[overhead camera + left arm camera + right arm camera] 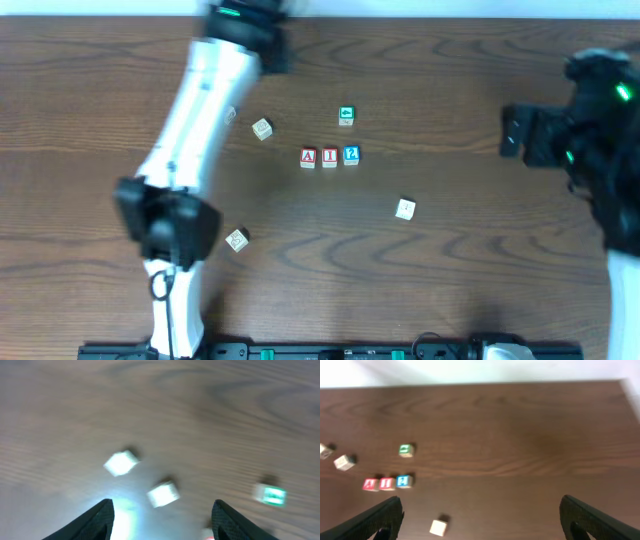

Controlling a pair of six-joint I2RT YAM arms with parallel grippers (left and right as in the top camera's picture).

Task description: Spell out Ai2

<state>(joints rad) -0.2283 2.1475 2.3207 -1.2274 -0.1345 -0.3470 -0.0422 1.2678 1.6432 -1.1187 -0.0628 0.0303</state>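
Three letter blocks stand in a row mid-table: a red A block, a red I block and a blue 2 block. The row also shows in the right wrist view: A, I, 2. My left gripper is open and empty, held above the table at the back left, apart from the row. My right gripper is open and empty, far to the right of the row.
A green block sits behind the row. Plain pale blocks lie loose at the back left, front left and front right. The blurred left wrist view shows two pale blocks and the green one.
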